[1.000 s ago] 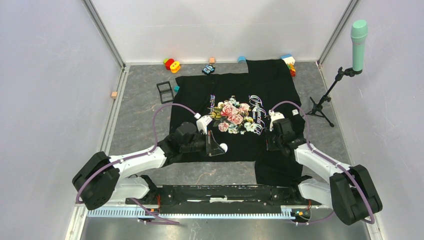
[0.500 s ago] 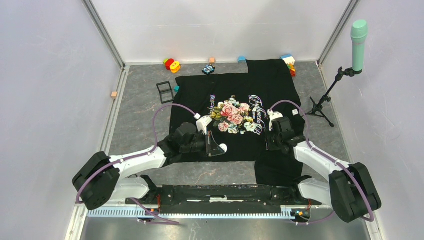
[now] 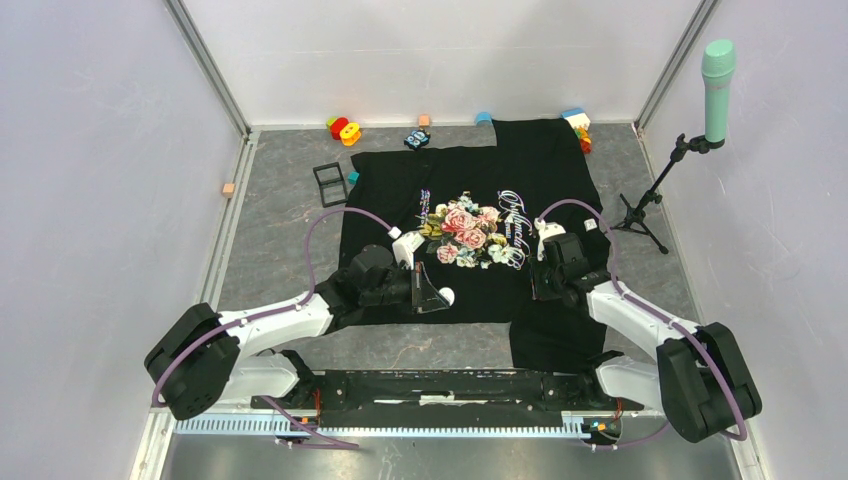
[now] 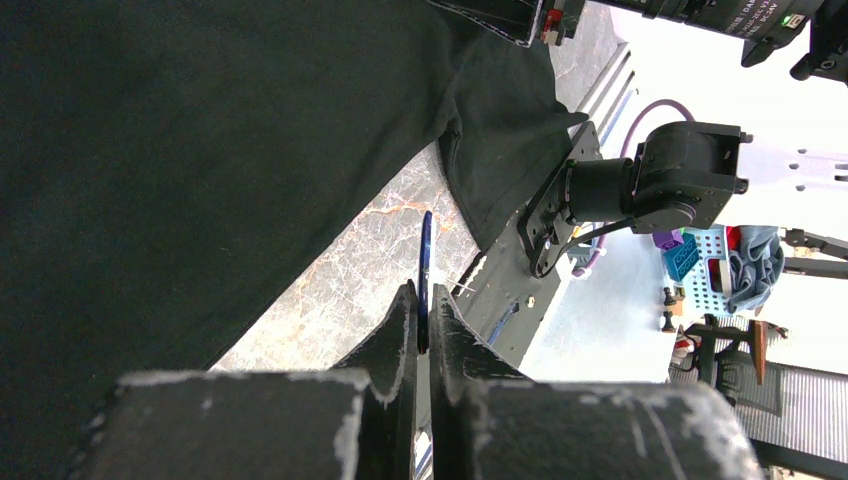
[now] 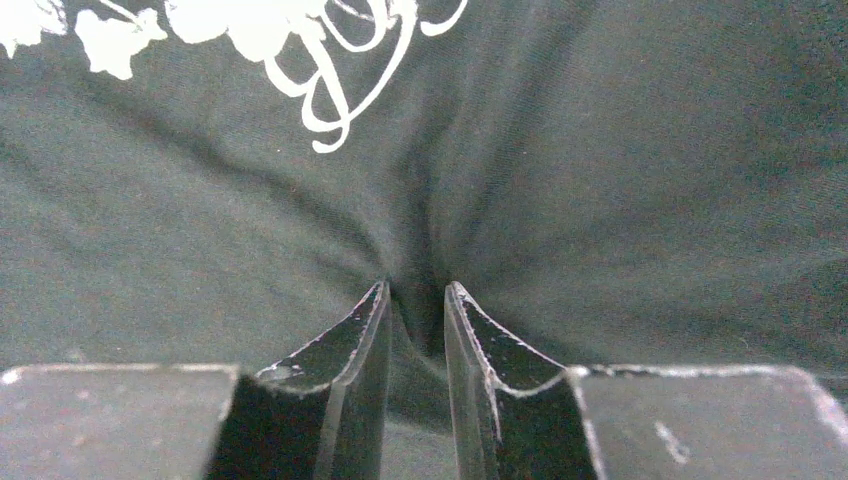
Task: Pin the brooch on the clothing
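The T-shirt (image 3: 540, 165) is black, printed with pink and white roses and pale cursive lettering. The brooch (image 4: 425, 262) shows a blue edge. The table (image 3: 280, 210) is grey, marbled with paler veins. At its far edge lie red and yellow toys (image 3: 343, 129); at its left edge, an orange cube (image 3: 229, 189). The microphone (image 3: 717, 75) is mint green

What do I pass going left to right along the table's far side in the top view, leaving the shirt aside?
Orange cube → black frame → red and yellow toys → dark toy → blue piece → coloured blocks → microphone
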Tool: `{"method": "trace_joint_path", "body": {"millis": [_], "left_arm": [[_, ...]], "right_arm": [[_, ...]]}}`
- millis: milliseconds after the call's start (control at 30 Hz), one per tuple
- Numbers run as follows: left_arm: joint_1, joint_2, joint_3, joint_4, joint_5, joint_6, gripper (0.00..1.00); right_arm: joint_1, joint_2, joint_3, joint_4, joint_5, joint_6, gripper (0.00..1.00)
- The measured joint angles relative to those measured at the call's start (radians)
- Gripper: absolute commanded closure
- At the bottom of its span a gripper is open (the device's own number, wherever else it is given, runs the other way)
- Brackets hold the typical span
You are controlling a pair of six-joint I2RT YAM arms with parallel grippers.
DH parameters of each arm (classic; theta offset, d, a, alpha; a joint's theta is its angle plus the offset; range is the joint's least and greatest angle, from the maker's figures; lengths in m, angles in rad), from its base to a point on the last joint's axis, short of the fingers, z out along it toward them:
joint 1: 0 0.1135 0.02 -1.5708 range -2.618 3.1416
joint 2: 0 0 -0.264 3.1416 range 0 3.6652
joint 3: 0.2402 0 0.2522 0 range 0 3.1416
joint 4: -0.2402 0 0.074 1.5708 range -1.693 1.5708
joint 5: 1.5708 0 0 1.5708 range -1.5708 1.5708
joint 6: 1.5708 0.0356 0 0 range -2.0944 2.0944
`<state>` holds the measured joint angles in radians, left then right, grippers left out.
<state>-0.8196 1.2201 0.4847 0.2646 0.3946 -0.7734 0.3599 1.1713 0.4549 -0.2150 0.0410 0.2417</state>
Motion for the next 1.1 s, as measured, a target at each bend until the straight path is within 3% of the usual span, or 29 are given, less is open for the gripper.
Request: {"method": "trace_joint_path", "body": {"millis": [267,500,667,900,1100], "left_arm": [[0.000,0.000,0.000,0.000,0.000,0.000,0.98],[0.000,0.000,0.000,0.000,0.000,0.000,0.98],[0.000,0.000,0.000,0.000,0.000,0.000,0.98],[0.000,0.000,0.000,0.000,-0.001,0.000,0.98],[-0.023,0.029,0.007,-0.007,-0.047,0.000,0.98]], "right_arm": [[0.000,-0.025,0.017,-0.025,-0.003,0.000,0.62],[0.000,-0.029,0.035,-0.029,0.008,-0.005,0.63],[0.000,0.016,0.035,-0.027,0.017,-0.013,0.72],[0.000,0.031,0.035,-0.022,0.021,-0.023,0.99],[0.000,0.029,0.034,-0.018,0.021,-0.022,1.00]]}}
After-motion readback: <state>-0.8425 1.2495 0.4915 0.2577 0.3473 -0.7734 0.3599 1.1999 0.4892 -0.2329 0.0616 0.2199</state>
